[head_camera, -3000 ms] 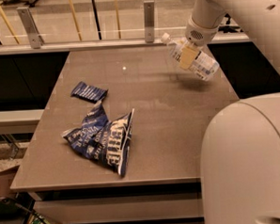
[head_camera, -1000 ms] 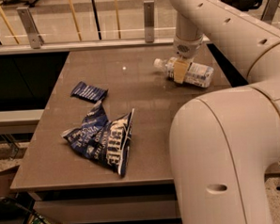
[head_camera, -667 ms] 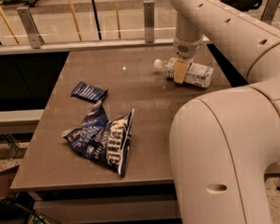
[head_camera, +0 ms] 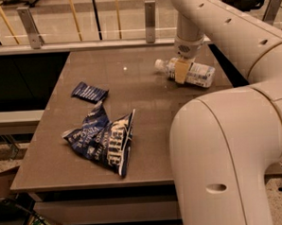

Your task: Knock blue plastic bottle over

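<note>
Against toppled blue plastic bottle (head_camera: 200,75), tool (head_camera: 181,72).

table (head_camera: 144,93): a brown top is seen from above, with a railing (head_camera: 79,23) behind its far edge.
blue plastic bottle (head_camera: 199,75): it is laid on its side at the far right of the table, with the white cap pointed left and the pale label turned up.
gripper (head_camera: 182,70): it is placed low over the bottle near its neck, and a tan pad is seen across the bottle's body.
arm (head_camera: 231,29): the cream links are curved down from the top right, and the right foreground is filled by them.
small snack bag (head_camera: 89,92): it is laid flat, left of centre.
large snack bag (head_camera: 104,141): it is crumpled, just in front of the small one.
</note>
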Robot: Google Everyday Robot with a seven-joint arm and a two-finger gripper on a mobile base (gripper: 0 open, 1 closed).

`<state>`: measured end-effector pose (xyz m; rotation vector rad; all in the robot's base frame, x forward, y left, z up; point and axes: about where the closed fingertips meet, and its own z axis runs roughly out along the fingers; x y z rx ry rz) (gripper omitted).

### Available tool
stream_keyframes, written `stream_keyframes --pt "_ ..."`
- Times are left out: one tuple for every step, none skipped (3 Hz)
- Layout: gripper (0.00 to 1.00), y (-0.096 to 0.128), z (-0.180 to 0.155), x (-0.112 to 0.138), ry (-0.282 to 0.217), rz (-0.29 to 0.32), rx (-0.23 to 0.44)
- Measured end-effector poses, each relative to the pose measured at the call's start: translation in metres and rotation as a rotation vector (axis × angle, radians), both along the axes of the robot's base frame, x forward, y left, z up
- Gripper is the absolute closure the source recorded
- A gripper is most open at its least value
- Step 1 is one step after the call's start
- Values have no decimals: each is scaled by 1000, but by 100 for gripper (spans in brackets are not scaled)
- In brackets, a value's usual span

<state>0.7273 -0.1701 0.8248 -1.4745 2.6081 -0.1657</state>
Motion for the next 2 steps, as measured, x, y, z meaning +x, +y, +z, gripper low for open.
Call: stream_keyframes --pt "0 0 4 0 0 0 0" --pt "0 0 4 0 0 0 0"
